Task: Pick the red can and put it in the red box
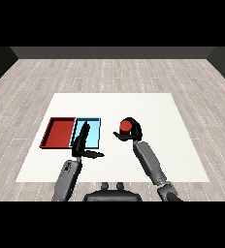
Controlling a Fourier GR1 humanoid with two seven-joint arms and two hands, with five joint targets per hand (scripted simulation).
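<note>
Red can (126, 128), right of the trays above the white surface (158, 116), clasped in the right robot hand (132, 133); left robot hand (84, 143) slack-fingered; carry upright over the light blue tray (96, 131) to the red tray (58, 133).

Bare test room: white table (182, 145) (wood-plank floor (109, 72), dark walls).

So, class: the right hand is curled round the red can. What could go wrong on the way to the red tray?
1. The light blue tray lies between the red can and the red tray; a short carry might end in the wrong one.
2. The left hand hovers over the blue tray, on the right hand's likely path, so they could collide.
</note>
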